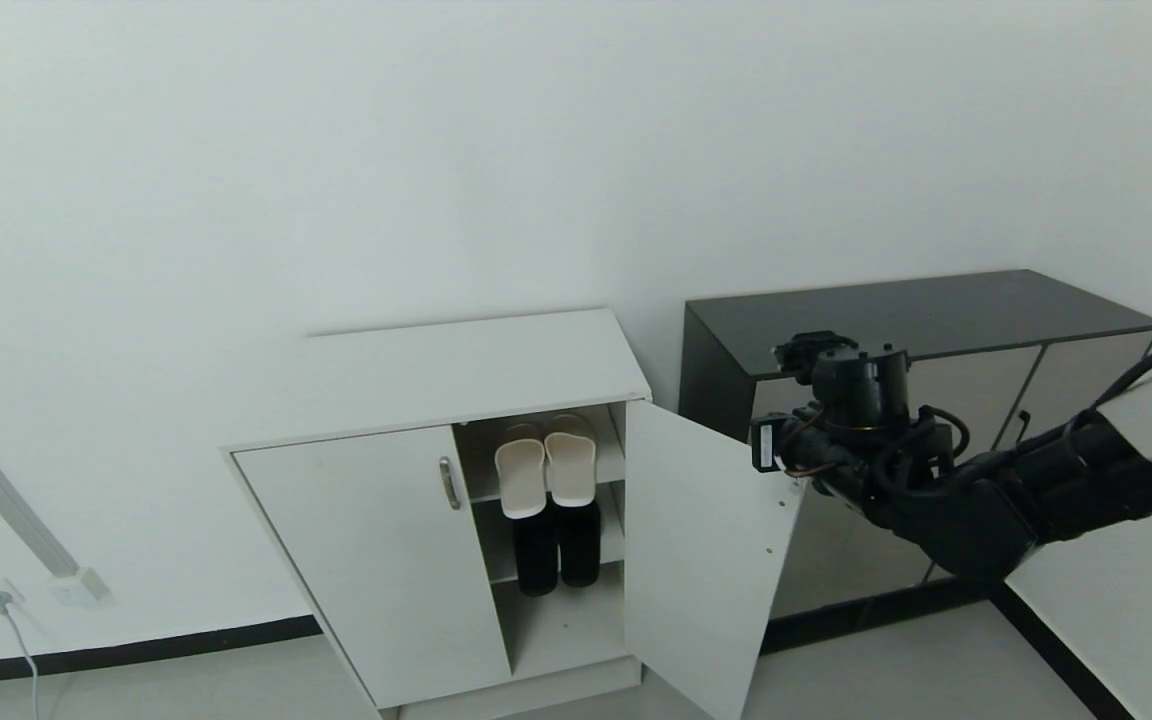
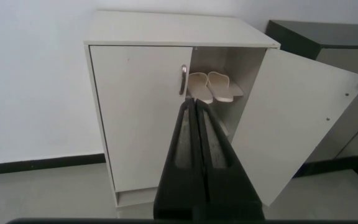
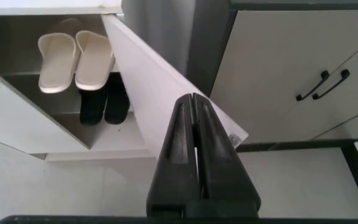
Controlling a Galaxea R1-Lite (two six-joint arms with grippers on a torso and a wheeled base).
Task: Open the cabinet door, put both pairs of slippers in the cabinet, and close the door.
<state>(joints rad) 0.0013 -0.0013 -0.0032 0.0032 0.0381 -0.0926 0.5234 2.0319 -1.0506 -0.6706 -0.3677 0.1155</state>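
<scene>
**Two slipper pairs shelved, right door open**

Both grippers have their fingers pressed together with nothing between them. The left gripper [image 2: 196, 107] points at the gap between the cabinet's doors. The right gripper [image 3: 193, 102] sits just beside the free edge of the open right door [image 1: 701, 540]. Inside the white cabinet [image 1: 456, 365], the white slippers [image 1: 546, 468] lie side by side on the upper shelf. The black slippers [image 1: 557, 547] lie on the shelf directly below. The left door [image 1: 376, 560] is shut and carries a metal handle [image 1: 449, 483]. A dark cabinet [image 1: 916, 310] stands just to the right.
</scene>
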